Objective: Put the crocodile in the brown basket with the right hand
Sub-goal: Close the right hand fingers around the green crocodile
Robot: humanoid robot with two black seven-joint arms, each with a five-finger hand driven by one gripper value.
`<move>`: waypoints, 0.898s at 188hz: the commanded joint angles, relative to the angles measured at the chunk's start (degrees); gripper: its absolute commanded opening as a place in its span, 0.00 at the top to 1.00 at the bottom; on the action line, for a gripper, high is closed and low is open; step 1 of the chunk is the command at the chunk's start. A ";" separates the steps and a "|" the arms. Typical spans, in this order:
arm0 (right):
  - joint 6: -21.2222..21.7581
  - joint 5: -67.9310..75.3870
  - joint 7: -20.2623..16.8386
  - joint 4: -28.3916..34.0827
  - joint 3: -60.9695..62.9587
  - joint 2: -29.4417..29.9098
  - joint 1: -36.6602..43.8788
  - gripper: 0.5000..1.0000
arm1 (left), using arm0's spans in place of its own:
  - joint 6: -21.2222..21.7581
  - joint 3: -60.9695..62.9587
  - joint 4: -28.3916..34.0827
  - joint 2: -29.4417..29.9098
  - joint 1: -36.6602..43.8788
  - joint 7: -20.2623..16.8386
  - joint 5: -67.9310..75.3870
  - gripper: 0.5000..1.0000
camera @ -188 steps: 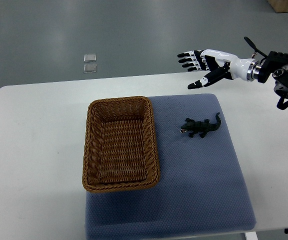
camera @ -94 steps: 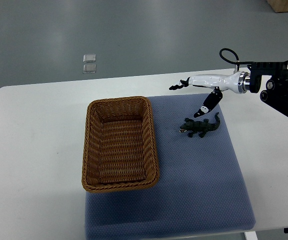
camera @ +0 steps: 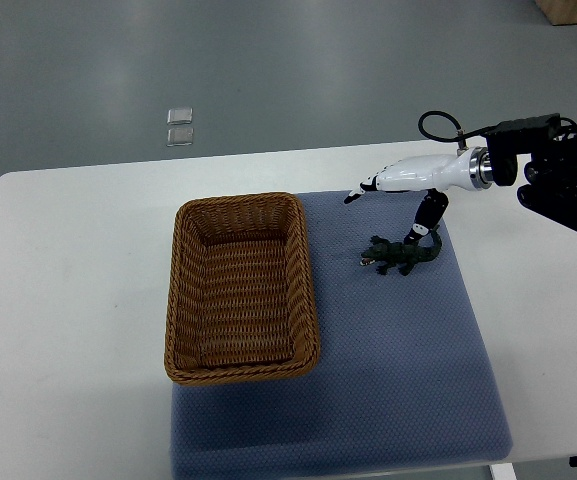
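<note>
Right hand (camera: 408,178) came in from the right edge, white shell on a black wrist block, forearm roughly level across the far side of the white worktop (camera: 78,300). Hand was seen edge-on, palm turned down and towards the basket side. Fingers (camera: 356,194) were stretched out to the left, dark tips over the far edge of the blue-grey padded mat (camera: 408,380). Thumb (camera: 427,213) hung straight down, away from the fingers, so the hand was open and gripping nothing.

Small dark green toy crocodile (camera: 399,256) lay on the mat, right of the basket, snout towards the basket and tail angled up and right. Thumb tip sat right at the tail end; couldn't tell whether it was touching.

Brown woven wicker basket (camera: 175,290), rectangular, straddled the mat's left edge, well apart from the hand. Nothing inside it.

Two small clear square tiles (camera: 180,128) were on the grey floor beyond the worktop.
</note>
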 commanded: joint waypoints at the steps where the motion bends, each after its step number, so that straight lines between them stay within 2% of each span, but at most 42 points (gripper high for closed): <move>1: 1.58 0.09 -0.01 1.24 -0.05 -0.16 0.54 0.14 | 0.00 0.00 0.00 0.00 0.00 0.00 0.00 0.00; 42: 1.76 -0.26 -0.01 6.34 -2.07 -2.01 -0.16 0.14 | 0.00 0.00 0.00 0.00 0.00 0.00 0.00 0.00; 60: 0.88 -0.35 -0.01 6.34 -2.16 -2.01 -1.04 0.14 | 0.00 0.00 0.00 0.00 0.00 0.00 0.00 0.00; 100: -4.39 -1.05 -0.01 5.99 -3.92 -1.65 -3.15 0.14 | 0.00 0.00 0.00 0.00 0.00 0.00 0.00 0.00; 169: -5.01 -0.97 -0.01 3.79 -3.65 -0.34 -3.85 0.14 | 0.00 0.00 0.00 0.00 0.00 0.00 0.00 0.00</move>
